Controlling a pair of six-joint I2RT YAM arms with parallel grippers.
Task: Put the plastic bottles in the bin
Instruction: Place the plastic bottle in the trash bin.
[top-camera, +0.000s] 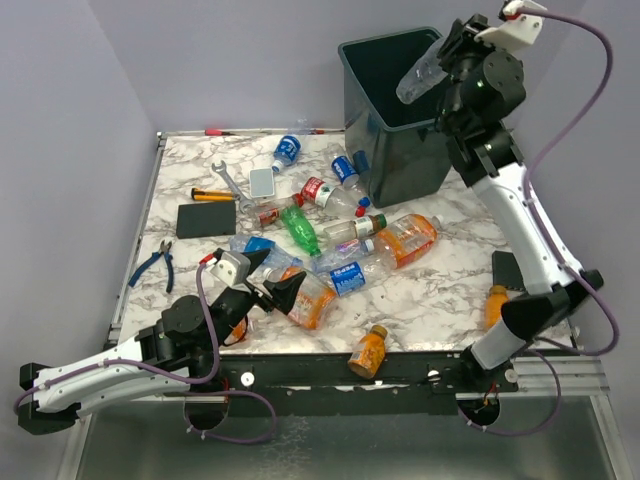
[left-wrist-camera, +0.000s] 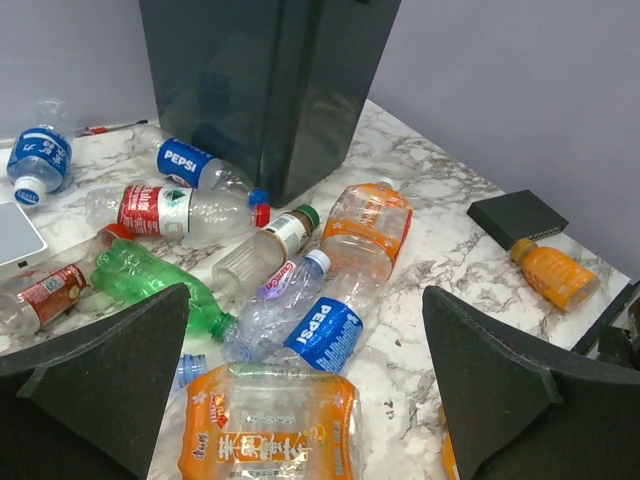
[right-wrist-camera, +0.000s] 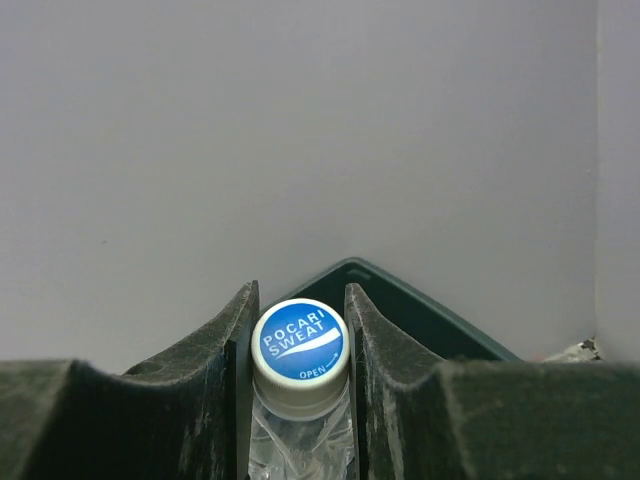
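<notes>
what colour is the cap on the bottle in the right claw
Blue with white lettering; the cap shows best in the right wrist view.

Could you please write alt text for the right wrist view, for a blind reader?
A clear bottle with a blue Pocari Sweat cap is clamped between the right gripper's dark jaws. Behind it, a corner of the bin shows against a plain grey wall.

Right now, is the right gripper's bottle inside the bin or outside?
Outside: the right gripper holds the bottle up over the bin opening, unreleased.
</notes>
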